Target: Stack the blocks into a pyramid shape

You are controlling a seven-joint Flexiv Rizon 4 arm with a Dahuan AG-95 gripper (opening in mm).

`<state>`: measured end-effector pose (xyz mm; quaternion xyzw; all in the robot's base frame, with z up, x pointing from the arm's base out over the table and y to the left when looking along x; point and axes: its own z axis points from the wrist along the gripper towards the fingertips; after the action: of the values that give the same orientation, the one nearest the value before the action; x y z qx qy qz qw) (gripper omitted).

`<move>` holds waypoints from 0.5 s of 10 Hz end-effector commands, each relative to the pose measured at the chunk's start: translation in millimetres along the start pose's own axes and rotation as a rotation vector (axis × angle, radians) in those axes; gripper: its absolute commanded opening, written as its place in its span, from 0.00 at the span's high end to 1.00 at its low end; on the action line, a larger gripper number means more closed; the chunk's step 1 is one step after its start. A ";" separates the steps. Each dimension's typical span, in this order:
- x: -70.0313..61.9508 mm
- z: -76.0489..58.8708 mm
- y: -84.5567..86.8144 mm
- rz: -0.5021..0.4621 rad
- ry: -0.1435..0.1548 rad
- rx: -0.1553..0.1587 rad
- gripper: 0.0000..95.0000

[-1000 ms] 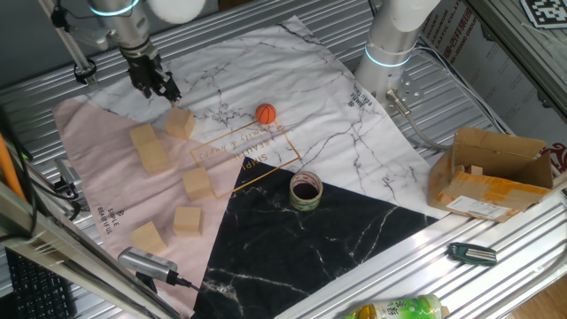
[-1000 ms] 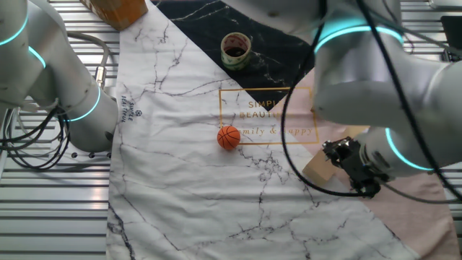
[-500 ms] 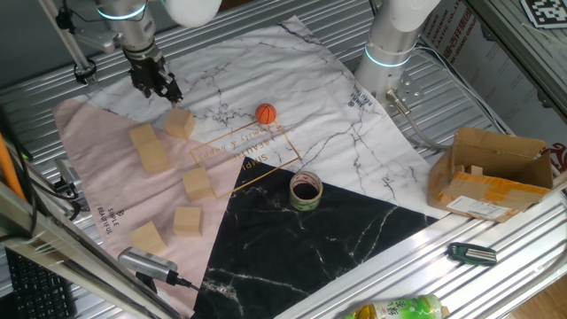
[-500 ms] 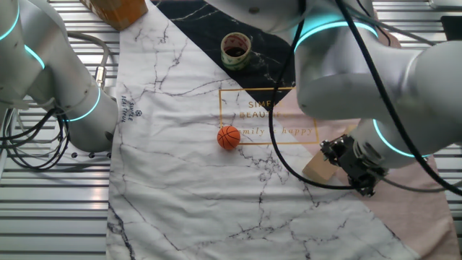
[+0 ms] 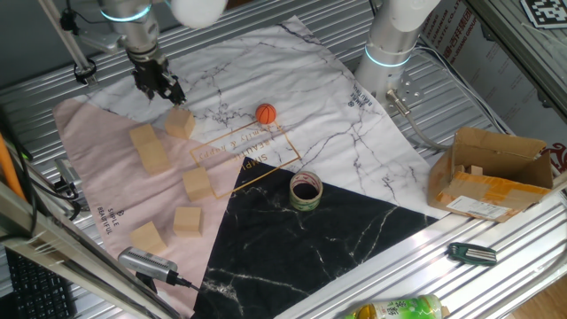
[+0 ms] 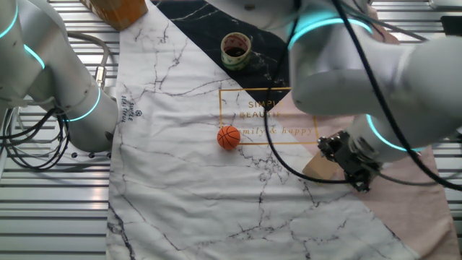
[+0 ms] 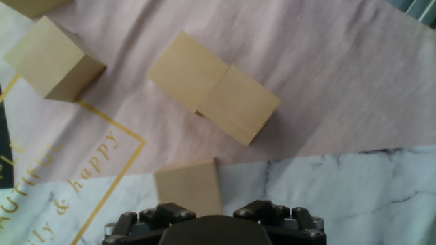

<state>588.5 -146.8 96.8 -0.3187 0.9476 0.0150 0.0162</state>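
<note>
Six tan wooden blocks lie loose on the pink cloth. One block [image 5: 180, 122] [image 7: 189, 187] sits nearest my gripper, at the edge of the marble cloth. Two blocks [image 5: 148, 147] [image 7: 214, 88] touch side by side. Three others [image 5: 197, 183] [image 5: 187, 220] [image 5: 148, 237] lie singly toward the front. My gripper [image 5: 165, 89] [image 6: 351, 165] [image 7: 216, 208] hovers just above and behind the nearest block, jaws apart, with nothing between them. In the other fixed view it covers part of that block [image 6: 320, 167]. In the hand view only the finger bases show.
An orange ball [image 5: 266, 113] [image 6: 228, 137] rests on the marble cloth. A tape roll [image 5: 306, 190] [image 6: 235, 47] stands near the black cloth. A cardboard box [image 5: 492, 173] sits at the right. A second robot's base [image 5: 390, 44] stands at the back.
My gripper has barely moved relative to the nearest block. No block has moved.
</note>
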 end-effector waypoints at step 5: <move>1.3 13.4 9.5 -0.012 -0.007 0.012 0.00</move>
<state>581.2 -137.5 82.7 -0.3245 0.9456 0.0088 0.0221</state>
